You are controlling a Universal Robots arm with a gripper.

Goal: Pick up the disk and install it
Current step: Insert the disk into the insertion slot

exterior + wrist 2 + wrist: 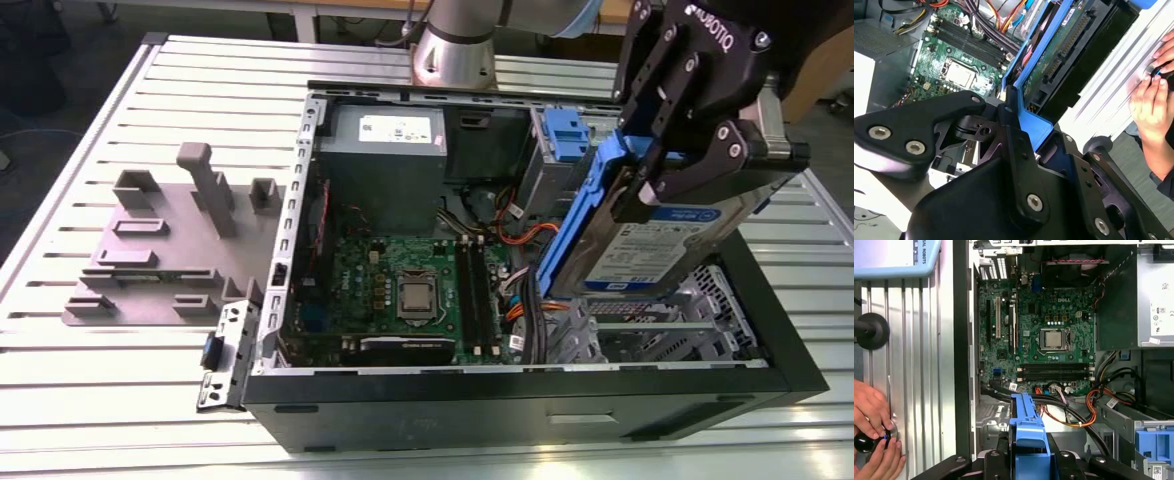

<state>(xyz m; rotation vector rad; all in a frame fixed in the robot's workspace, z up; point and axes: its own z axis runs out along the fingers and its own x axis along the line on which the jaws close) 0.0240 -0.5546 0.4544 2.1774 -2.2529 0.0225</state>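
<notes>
In the exterior view my gripper is shut on the disk. The disk is a silver drive with a white-and-blue label and a blue carrier frame. It hangs tilted, one end down, over the right part of the open computer case, just above the metal drive cage. The second wrist view shows the disk's green circuit-board underside and a black finger pressed against the blue frame. In the first wrist view the blue frame's edge sticks out between the black fingers, over the cables.
The motherboard lies on the case floor, with the grey power-supply box behind it and a blue plastic part in the far bay. A grey fixture sits on the slatted table at the exterior view's left. A person's hands rest beside the case.
</notes>
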